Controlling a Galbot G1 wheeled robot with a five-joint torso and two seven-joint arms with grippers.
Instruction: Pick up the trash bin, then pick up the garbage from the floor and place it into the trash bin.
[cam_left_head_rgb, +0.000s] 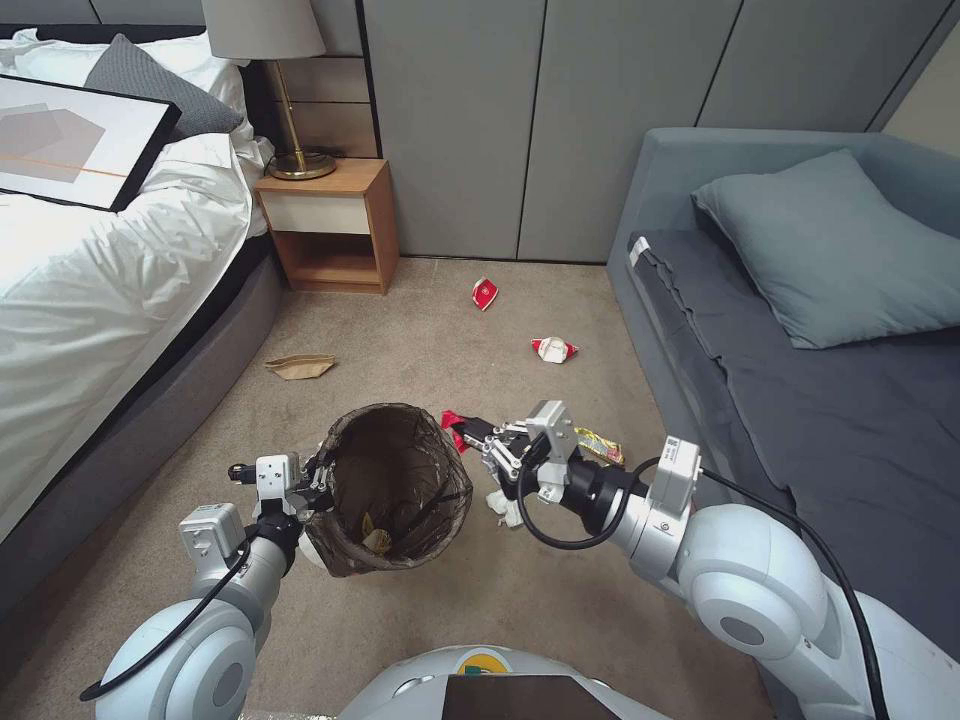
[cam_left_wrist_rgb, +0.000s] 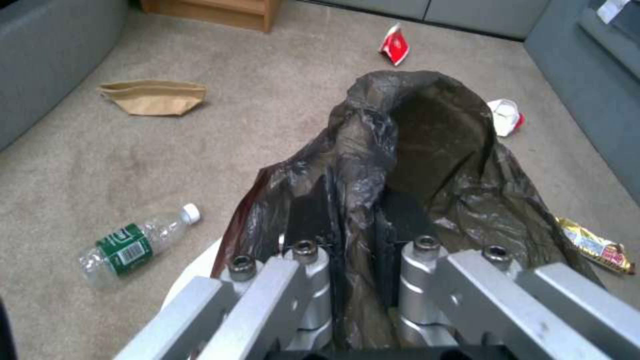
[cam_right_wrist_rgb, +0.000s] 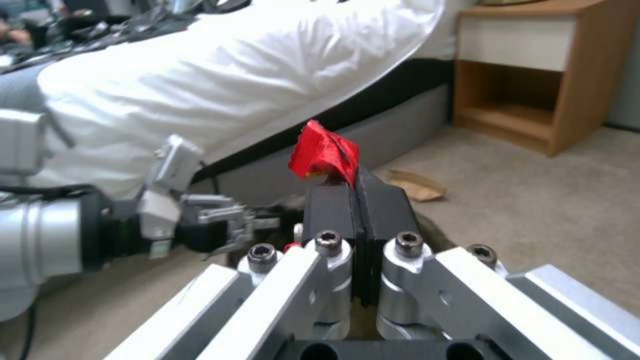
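The trash bin (cam_left_head_rgb: 400, 490), a white pail lined with a dark brown bag, hangs slightly tilted in front of me. My left gripper (cam_left_head_rgb: 315, 482) is shut on its near-left rim; the left wrist view shows the fingers (cam_left_wrist_rgb: 313, 220) pinching the bag-covered rim (cam_left_wrist_rgb: 413, 150). My right gripper (cam_left_head_rgb: 482, 436) sits just right of the bin's rim, shut on a red wrapper (cam_left_head_rgb: 455, 420). In the right wrist view the red wrapper (cam_right_wrist_rgb: 325, 154) sticks out above the closed fingers (cam_right_wrist_rgb: 330, 210). A little garbage lies in the bin's bottom (cam_left_head_rgb: 375, 540).
On the carpet lie a brown paper bag (cam_left_head_rgb: 300, 366), a red cup (cam_left_head_rgb: 484, 293), a red-and-white cup (cam_left_head_rgb: 553, 349), a yellow wrapper (cam_left_head_rgb: 598, 447), white tissue (cam_left_head_rgb: 505, 508) and a plastic bottle (cam_left_wrist_rgb: 133, 242). The bed (cam_left_head_rgb: 90, 300) is left, the nightstand (cam_left_head_rgb: 330, 225) beyond, the sofa (cam_left_head_rgb: 800, 330) right.
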